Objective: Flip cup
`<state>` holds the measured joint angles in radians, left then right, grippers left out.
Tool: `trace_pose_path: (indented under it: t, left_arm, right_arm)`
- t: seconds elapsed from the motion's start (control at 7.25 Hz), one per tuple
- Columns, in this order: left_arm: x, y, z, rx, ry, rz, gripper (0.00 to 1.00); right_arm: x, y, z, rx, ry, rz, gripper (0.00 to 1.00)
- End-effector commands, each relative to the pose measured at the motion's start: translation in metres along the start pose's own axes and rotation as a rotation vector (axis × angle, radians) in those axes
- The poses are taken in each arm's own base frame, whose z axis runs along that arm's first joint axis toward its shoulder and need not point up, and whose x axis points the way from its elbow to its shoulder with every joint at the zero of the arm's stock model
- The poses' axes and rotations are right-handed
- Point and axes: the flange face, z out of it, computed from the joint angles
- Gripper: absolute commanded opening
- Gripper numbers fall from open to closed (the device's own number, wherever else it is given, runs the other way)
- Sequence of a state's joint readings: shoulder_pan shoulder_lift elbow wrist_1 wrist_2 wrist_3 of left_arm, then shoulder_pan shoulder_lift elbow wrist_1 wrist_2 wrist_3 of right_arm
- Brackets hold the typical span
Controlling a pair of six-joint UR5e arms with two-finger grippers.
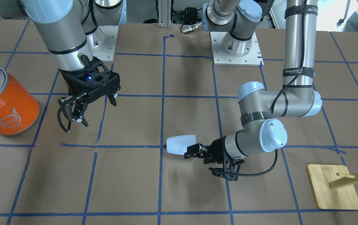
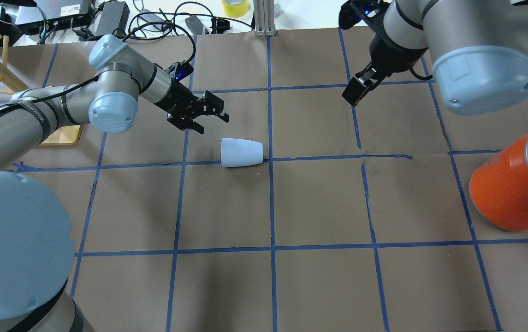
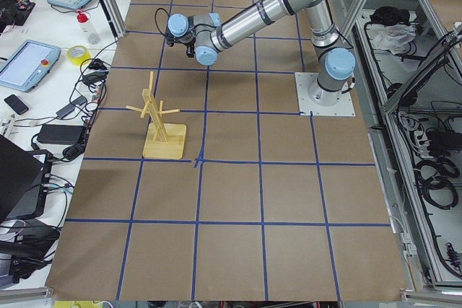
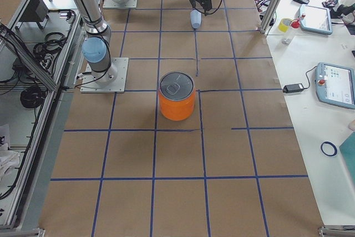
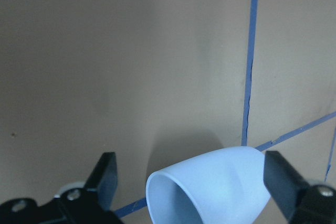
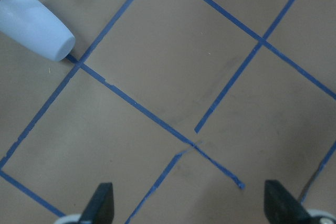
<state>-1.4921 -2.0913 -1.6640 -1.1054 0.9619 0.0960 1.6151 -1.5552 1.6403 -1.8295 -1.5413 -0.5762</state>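
The pale blue-white cup (image 2: 241,152) lies on its side on the brown table, on a blue tape line near the middle. Its wider rim points toward my left gripper. It also shows in the front view (image 1: 181,144), the left wrist view (image 5: 210,190) and the right wrist view (image 6: 37,24). My left gripper (image 2: 212,123) is open and empty, low by the cup's rim end (image 1: 191,151). In its wrist view the rim sits between the two fingers (image 5: 107,182); I see no contact. My right gripper (image 1: 99,112) (image 6: 191,208) is open and empty, raised well away from the cup.
A large orange can with a silver top (image 2: 513,184) stands at the table's right side (image 1: 7,103). A wooden peg stand (image 3: 160,124) on a square base (image 1: 333,187) stands beyond my left arm. Cables and boxes lie past the far edge (image 2: 107,18).
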Motion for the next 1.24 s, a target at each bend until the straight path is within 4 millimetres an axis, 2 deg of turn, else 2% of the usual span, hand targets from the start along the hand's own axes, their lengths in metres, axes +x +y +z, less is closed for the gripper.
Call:
trace_pose_path:
  t: [0.0, 0.14, 0.28, 0.55, 0.83, 0.97, 1.1]
  left_arm:
    - [0.031, 0.022, 0.005, -0.06, 0.119, -0.076, 0.92]
    - [0.035, 0.045, 0.033, -0.114, 0.125, -0.086, 0.91]
    - [0.037, 0.055, 0.039, -0.122, 0.122, -0.067, 0.91]
    - [0.03, 0.047, 0.027, -0.099, 0.113, -0.07, 0.91]
    - [0.025, 0.044, 0.035, -0.093, 0.113, -0.065, 0.0]
    - [0.026, 0.042, 0.034, -0.069, 0.111, -0.053, 0.0]
    - [0.028, 0.043, 0.032, -0.066, 0.11, -0.054, 0.0]
  right_arm:
    - [0.031, 0.029, -0.023, -0.147, -0.016, 0.19, 1.0]
    - [0.041, 0.034, -0.028, -0.16, -0.017, 0.308, 1.0]
    - [0.037, 0.038, -0.029, -0.194, -0.022, 0.42, 1.0]
    - [0.042, 0.032, -0.043, -0.187, -0.008, 0.495, 1.0]
    - [0.049, 0.017, -0.045, -0.197, -0.014, 0.671, 1.0]
    - [0.049, 0.011, -0.05, -0.179, -0.017, 0.681, 1.0]
    - [0.042, 0.012, -0.047, -0.185, -0.019, 0.679, 1.0]
